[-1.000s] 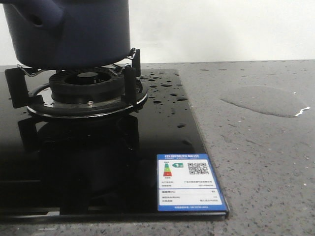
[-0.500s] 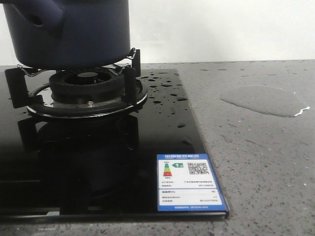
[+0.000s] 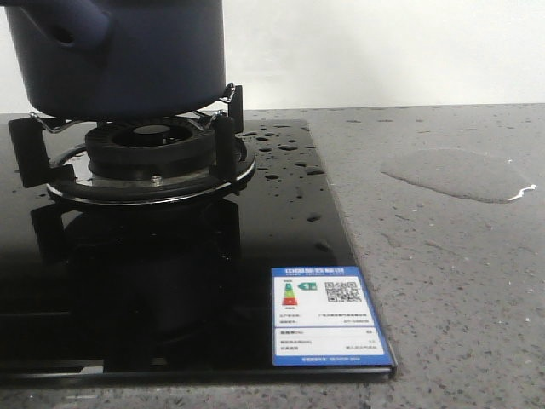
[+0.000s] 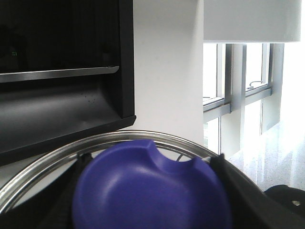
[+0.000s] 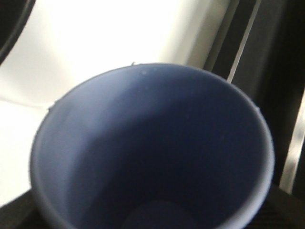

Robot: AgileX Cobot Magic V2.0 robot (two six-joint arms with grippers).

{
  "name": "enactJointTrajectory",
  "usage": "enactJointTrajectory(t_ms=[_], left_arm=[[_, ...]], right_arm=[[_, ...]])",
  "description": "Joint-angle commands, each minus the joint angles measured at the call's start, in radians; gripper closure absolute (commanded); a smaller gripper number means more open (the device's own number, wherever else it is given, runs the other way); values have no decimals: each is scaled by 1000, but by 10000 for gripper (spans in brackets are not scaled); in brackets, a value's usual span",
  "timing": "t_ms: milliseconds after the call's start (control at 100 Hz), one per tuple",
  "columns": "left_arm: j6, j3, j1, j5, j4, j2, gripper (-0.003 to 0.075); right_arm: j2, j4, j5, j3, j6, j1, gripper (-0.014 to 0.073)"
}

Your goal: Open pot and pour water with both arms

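Observation:
The dark navy pot stands on the gas burner at the far left in the front view, its stubby hollow handle facing forward; its top is cut off by the frame. Neither gripper shows there. In the left wrist view my left gripper is shut on the blue knob of a glass lid with a steel rim, held up in the air. In the right wrist view the light blue cup fills the frame, mouth toward the camera, in my right gripper; the fingers are hidden.
A black glass hob carries water drops and a blue energy label at its front right corner. A water puddle lies on the grey counter at the right. A dark cabinet and windows are behind the lid.

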Motion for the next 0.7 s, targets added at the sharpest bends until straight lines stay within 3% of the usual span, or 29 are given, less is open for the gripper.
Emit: enactJointTrajectory(t_ms=[0,80,140,300,420,580,690], left_arm=[[-9,-36,-5,-20,-66,-22,510],[-9,-36,-5,-19,-57,-22,510],[-9,-36,-5,-15,-53,-22,510],[-9,-36,-5,-6,-47,-22,510],[-9,-36,-10,-6,-23,-22,510],[-9,-35,-53,-15,22,-22,510],[-9,-31,-82,-15,65,-20,510]], right_arm=[[-50,48,15,-39,161,2,236],[-50,179,61,-37,377,6,236],[-57,271,178,-37,495,20,236],[-96,453,459,-37,599,43,236],[-144,619,569,-30,601,0,236],[-284,771,498,98,671,-112,236],[-433,779,276,315,817,-208,236]])
